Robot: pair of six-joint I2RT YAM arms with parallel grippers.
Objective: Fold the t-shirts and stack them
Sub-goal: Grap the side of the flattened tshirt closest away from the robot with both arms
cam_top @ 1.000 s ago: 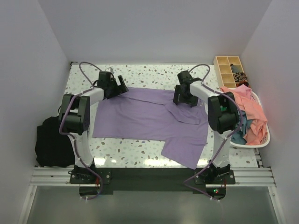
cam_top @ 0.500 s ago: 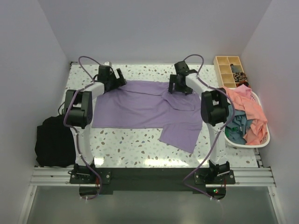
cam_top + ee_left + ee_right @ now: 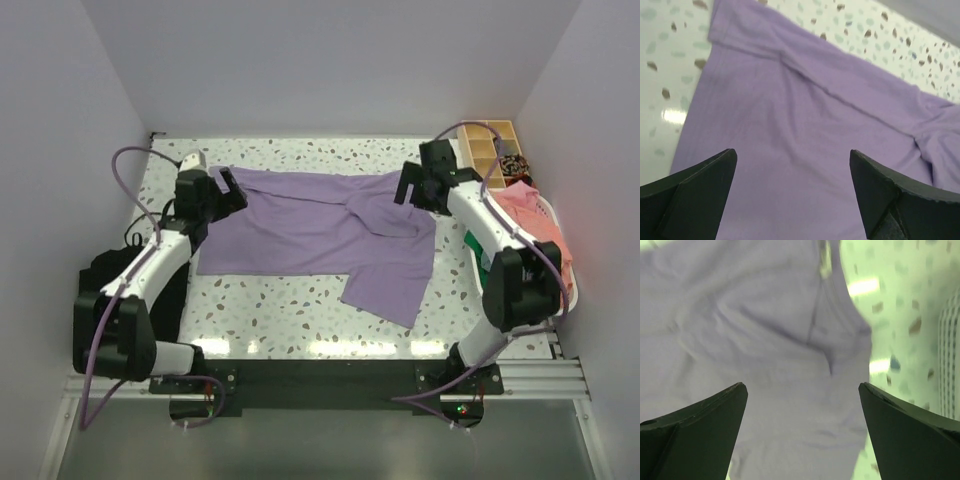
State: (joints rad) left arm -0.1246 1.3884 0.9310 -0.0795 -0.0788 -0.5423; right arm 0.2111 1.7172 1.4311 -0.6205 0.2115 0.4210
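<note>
In the middle of the table (image 3: 300, 312), toward its far edge, the lavender t-shirt (image 3: 310, 235) lies spread out. The left hand (image 3: 234, 190) hovers wide open over its left end, and the right hand (image 3: 406, 190) is wide open over its right end.

Bright even light, blurred greenish right-wrist view

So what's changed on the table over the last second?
Both arms swung outward: the left gripper to the far left corner of the lavender shirt, the right gripper to its far right edge, both open above the cloth. The shirt slid slightly away from the arm bases. The laundry basket and black bundle stayed put.
</note>
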